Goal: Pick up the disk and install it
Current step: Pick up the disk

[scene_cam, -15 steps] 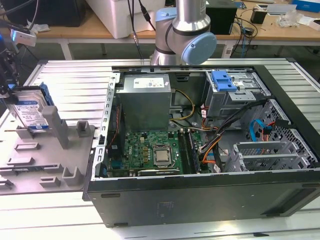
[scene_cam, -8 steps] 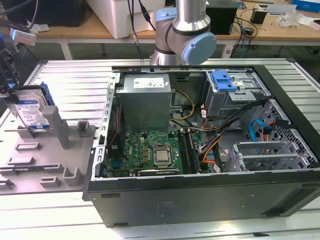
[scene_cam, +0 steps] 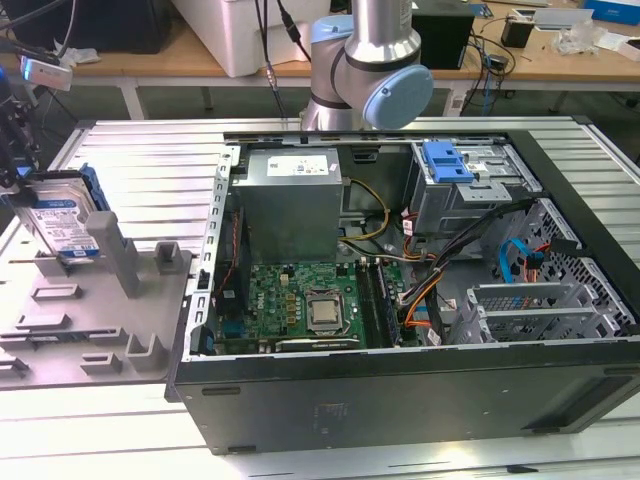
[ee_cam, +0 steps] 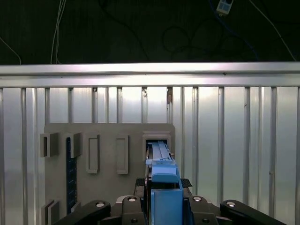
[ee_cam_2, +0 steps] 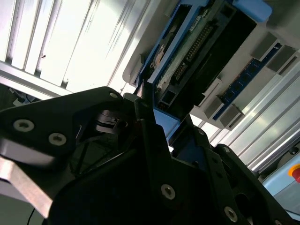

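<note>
Downward-pointing tool (ee_cam: pixel 162 183), clamped tight

Label (scene_cam: pixel 60 225) on the disk (scene_cam: pixel 45 192), sticker (scene_cam: pixel 303 166) on power supply (scene_cam: pixel 290 215), print illegible

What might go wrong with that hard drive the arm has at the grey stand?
The gripper holds the disk upright by its blue frame's edge, so it might slip or tilt. The grey post stands right beside it and may catch the frame. Loose cables cross the open computer case and might snag it.

Open PC case (scene_cam: pixel 400 395) — mobo (scene_cam: pixel 300 300), PSU (scene_cam: pixel 290 200) inside — beside grey rack (scene_cam: pixel 100 315).
</note>
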`<state>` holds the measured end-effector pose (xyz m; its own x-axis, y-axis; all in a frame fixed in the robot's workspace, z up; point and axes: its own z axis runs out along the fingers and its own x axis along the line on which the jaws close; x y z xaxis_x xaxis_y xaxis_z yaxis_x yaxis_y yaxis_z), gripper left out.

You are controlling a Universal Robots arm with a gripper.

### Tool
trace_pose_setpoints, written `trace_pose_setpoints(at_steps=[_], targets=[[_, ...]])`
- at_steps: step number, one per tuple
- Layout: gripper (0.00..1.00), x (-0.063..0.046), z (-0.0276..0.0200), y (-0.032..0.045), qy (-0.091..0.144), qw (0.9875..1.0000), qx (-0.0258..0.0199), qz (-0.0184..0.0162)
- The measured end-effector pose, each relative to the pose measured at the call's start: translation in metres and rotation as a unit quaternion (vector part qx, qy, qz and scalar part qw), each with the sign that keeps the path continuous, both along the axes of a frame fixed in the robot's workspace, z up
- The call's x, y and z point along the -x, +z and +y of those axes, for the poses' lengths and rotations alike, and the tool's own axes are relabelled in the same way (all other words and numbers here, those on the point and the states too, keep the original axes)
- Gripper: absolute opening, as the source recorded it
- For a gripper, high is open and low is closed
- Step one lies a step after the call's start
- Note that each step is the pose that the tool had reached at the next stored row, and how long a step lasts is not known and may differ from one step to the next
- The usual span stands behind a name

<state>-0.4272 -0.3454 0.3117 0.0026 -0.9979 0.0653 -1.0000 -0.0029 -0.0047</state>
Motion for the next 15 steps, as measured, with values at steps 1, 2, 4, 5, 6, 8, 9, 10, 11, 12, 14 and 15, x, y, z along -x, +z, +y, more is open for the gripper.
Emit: trace_pose_setpoints(at_steps=[1,2,4,5,6,8,9,10,11,12,14,15], targets=[[0.36,0.0000,0.0000,0.0000,0.000,1.0000,-0.0004,0.0000],[0.36,0.0000,0.0000,0.0000,0.000,1.0000,-0.0011,0.0000],[0.36,0.0000,0.0000,0.0000,0.000,1.0000,-0.0030,0.0000],[0.36,0.0000,0.0000,0.0000,0.000,1.0000,-0.0039,0.0000],[0.36,0.0000,0.0000,0.0000,0.000,1.0000,-0.0047,0.0000],[0.36,0.0000,0.0000,0.0000,0.000,1.0000,-0.0056,0.0000],[0.36,0.0000,0.0000,0.0000,0.000,1.0000,-0.0056,0.0001],[0.36,0.0000,0.0000,0.0001,0.000,1.0000,-0.0057,0.0000],[0.36,0.0001,0.0000,0.0004,0.000,1.0000,-0.0056,0.0001],[0.36,0.0000,0.0000,0.0013,0.000,1.0000,-0.0056,0.0002],[0.36,0.0000,0.0000,0.0030,0.000,1.0000,-0.0056,0.0002],[0.36,0.0000,0.0000,0.0036,0.000,1.0000,-0.0056,0.0001]])
